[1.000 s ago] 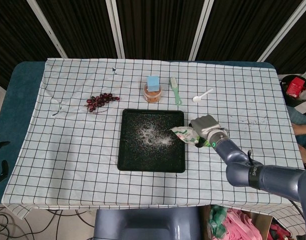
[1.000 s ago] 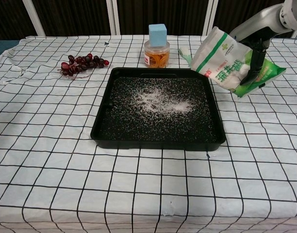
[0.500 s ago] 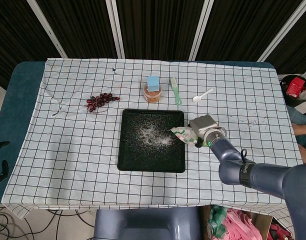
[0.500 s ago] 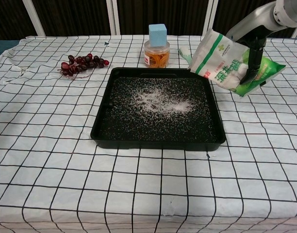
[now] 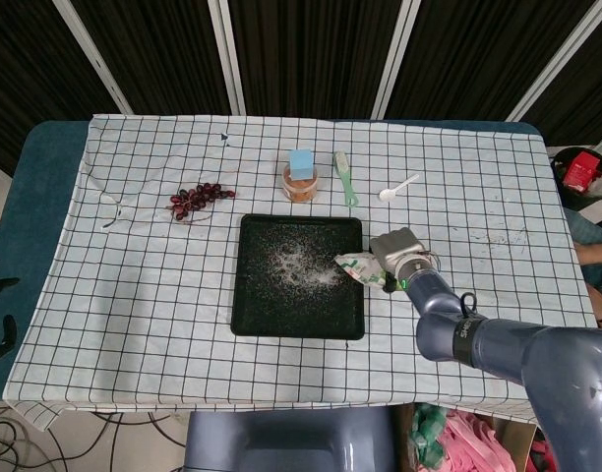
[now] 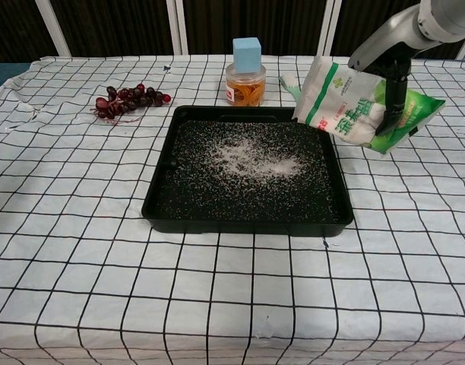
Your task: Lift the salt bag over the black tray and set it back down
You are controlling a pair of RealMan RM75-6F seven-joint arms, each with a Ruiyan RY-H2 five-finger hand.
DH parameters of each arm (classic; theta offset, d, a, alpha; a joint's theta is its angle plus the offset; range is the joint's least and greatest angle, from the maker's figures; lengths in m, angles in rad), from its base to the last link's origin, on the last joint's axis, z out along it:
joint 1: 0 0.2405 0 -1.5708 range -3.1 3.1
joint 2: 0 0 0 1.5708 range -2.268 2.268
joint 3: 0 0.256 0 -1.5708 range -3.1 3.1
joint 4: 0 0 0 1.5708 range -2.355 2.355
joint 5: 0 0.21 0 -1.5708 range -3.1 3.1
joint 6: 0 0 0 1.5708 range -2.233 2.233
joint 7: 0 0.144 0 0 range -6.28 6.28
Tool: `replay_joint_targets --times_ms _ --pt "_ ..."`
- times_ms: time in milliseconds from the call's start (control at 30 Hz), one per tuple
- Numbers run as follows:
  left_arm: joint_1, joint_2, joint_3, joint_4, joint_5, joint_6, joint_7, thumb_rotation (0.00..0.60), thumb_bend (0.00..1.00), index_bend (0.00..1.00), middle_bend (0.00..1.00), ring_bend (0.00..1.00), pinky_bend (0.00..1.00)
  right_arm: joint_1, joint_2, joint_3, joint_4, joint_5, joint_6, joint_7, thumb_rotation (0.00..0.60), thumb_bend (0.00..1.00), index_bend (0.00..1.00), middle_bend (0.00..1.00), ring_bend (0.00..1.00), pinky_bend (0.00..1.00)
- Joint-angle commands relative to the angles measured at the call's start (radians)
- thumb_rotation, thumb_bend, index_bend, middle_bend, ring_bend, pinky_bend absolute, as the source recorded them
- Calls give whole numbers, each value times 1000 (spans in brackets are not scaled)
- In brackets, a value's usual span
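The white and green salt bag [image 6: 340, 108] hangs tilted in the air at the far right corner of the black tray [image 6: 248, 226], its white end just over the tray's rim. My right hand [image 6: 393, 82] grips the bag from behind, near its green end. From above, the salt bag [image 5: 357, 265] overlaps the right edge of the black tray [image 5: 299, 334], with my right hand [image 5: 399, 251] just to its right. White salt grains lie scattered across the tray's floor. My left hand's fingers show at the left edge of the view from above.
A bunch of dark grapes [image 5: 198, 197] lies left of the tray. Behind the tray stand an orange jar with a blue cube on top [image 6: 246, 72], a green brush [image 5: 345, 177] and a white spoon [image 5: 397, 188]. A checked cloth covers the table.
My right hand has barely moved the salt bag, and its white end still reaches over the tray's right rim.
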Motion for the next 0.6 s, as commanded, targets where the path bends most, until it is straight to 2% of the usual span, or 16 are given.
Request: replay_joint_targets --times_ms 33,400,600 --pt "0 0 0 0 0 0 1 600 609 221 41 0 0 35 -12 -25 -5 32 0 -20 600 445 537 461 580 510" --pt "1 1 0 0 2 3 -3 600 609 221 41 0 0 116 -53 -71 -13 119 6 -50 600 447 543 463 583 510" --pt "1 2 0 0 2 3 -6 600 610 221 41 0 0 97 -42 -36 -5 88 -9 -5 600 447 543 462 583 510"
